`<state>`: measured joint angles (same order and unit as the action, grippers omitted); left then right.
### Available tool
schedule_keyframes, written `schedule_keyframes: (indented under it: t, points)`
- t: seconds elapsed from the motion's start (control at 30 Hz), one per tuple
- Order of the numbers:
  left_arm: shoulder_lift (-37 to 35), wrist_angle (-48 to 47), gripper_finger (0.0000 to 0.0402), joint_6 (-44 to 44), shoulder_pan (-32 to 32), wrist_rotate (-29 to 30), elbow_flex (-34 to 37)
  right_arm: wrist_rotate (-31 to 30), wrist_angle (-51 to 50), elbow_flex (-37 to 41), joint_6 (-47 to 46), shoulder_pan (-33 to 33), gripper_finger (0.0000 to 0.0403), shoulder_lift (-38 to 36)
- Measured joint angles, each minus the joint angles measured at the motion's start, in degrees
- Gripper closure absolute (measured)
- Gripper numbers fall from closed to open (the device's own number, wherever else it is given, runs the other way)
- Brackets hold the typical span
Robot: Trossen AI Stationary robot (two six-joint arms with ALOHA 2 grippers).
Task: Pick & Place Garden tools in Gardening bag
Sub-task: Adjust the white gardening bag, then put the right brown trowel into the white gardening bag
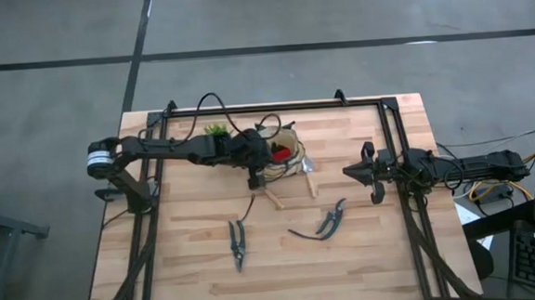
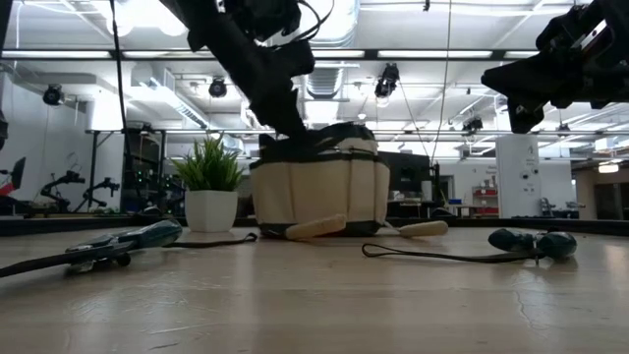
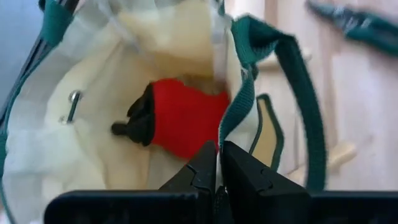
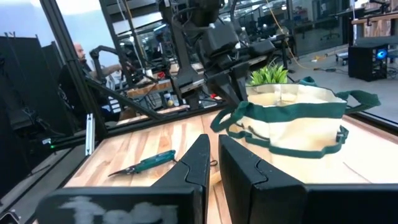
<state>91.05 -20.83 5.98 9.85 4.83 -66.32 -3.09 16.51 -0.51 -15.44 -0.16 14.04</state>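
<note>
The tan gardening bag (image 1: 292,160) with dark green trim stands on the table at centre far; it also shows in the low view (image 2: 319,192). A red item (image 3: 183,118) lies inside it. My left gripper (image 3: 217,155) is above the bag's near-left rim, shut on the trim. Two wooden trowel handles (image 1: 275,201) (image 1: 311,180) lie on the table at the bag's near side, only the left one's blade hidden. Two pruning shears (image 1: 238,243) (image 1: 326,223) lie flat nearer the front. My right gripper (image 1: 364,171) hangs shut and empty above the table's right side. My left gripper pinches the bag's green rim trim (image 3: 227,127) between its two fingertips, coming from above and pointing down into the bag's mouth. The trim rises to a peak at the fingers. The bag's base stays on the table.
A green potted plant (image 1: 216,130) stands just left of the bag on its far side. A black frame (image 1: 393,142) runs along the table's far and right sides. Bare wood lies at the table's front, around the shears. A person shows beyond the table in the right wrist view (image 4: 81,59).
</note>
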Motion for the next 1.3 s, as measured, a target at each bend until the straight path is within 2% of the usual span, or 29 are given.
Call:
schedule_keyframes:
  t: [0.2, 0.37, 0.5, 0.93, 1.1, 1.3]
  points:
    - [0.0, 0.88, 0.0369, -0.86, 0.0, 2.66, 0.04, 0.0, 0.0, 0.0, 0.0, 0.0, 0.0374, 0.02]
    - [0.0, 0.83, 0.0369, -5.6, -0.05, 2.13, 0.04, 0.0, 0.0, 0.0, 0.0, 0.02, 0.0374, 0.03]
    - [0.0, 0.85, 0.0366, -5.63, -0.04, 2.69, 0.04, 0.0, 0.0, 0.0, 0.0, 0.0, 0.0374, 0.07]
    - [-2.36, 2.27, 0.0262, -6.31, -0.2, 1.7, -0.36, 0.01, -0.11, 0.0, 0.0, 0.01, 0.0374, 0.04]
    - [-5.8, 2.33, 0.0244, -7.75, -0.17, 1.69, -0.4, 0.02, -0.19, 0.0, 0.0, 0.02, 0.0374, 0.07]
    - [-10.55, 3.49, 0.0244, -8.55, -3.16, 0.11, -0.16, 0.11, -0.22, -0.02, -1.98, 0.02, 0.0374, 0.7]
